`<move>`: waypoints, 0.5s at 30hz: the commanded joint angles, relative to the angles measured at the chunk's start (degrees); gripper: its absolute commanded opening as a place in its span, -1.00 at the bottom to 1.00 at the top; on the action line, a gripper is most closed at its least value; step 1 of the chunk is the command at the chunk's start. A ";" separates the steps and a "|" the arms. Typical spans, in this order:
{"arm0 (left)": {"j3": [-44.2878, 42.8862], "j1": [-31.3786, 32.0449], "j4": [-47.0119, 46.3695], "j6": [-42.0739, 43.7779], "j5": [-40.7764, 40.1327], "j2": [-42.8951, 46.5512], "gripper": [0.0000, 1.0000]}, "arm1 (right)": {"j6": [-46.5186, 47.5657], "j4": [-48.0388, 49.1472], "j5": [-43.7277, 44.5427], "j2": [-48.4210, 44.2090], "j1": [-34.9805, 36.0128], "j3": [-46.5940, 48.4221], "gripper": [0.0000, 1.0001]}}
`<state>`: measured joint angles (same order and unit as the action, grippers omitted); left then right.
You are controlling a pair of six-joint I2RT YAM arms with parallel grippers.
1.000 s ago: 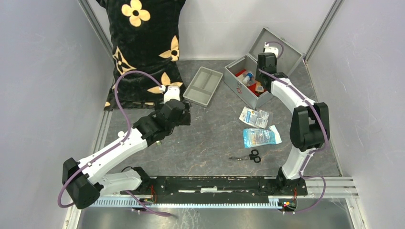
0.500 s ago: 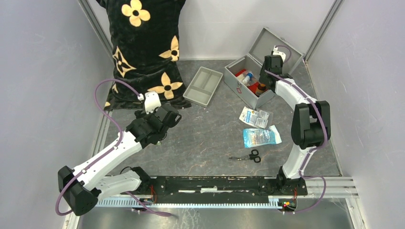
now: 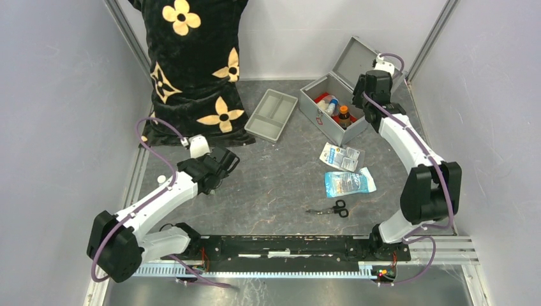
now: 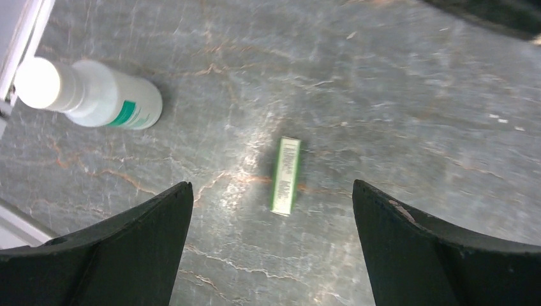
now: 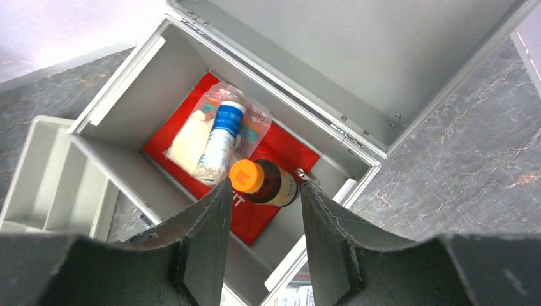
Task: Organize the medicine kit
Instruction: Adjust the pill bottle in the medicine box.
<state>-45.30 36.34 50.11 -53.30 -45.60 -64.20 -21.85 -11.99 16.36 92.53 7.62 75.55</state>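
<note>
Withdrawing: right end effector [image 5: 265,186] apart, empty, risen above medicine kit [image 3: 321,119]
Brown bottle [image 3: 344,116]: now left inside
Left end effector [image 4: 269,190]: apart over green box [image 4: 286,175]

Open medicine kit [image 5: 357,64], orange-capped bottle [image 5: 265,182] inside

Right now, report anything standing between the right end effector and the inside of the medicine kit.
Nothing visible does. The right end effector hangs open above the medicine kit, whose lid is swung back; the brown bottle and the other contents inside lie beneath.
</note>
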 commanded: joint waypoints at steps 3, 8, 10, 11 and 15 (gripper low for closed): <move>5.75 -6.78 -8.63 0.05 7.77 -0.19 0.96 | -0.30 2.98 -4.68 -8.26 0.89 -4.52 -0.01; 6.86 -6.89 -12.37 1.12 9.24 -3.77 0.78 | 1.80 3.14 -3.34 -10.06 0.99 -7.16 -0.01; 7.01 -6.89 -13.27 1.42 9.71 -5.04 0.69 | 3.87 2.05 -2.98 -8.97 0.96 -6.53 -0.01; 7.06 -6.87 -13.43 1.51 9.74 -5.58 0.65 | 5.36 0.75 -3.07 -8.07 0.95 -5.50 -0.01; 7.20 -6.89 -13.89 1.85 9.06 -6.28 0.47 | 11.91 -5.18 -5.22 -2.82 0.96 0.33 0.01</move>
<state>-38.35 29.69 39.31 -53.06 -35.83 -70.19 -16.95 -13.02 12.67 85.49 8.49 70.35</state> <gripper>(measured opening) 0.768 0.499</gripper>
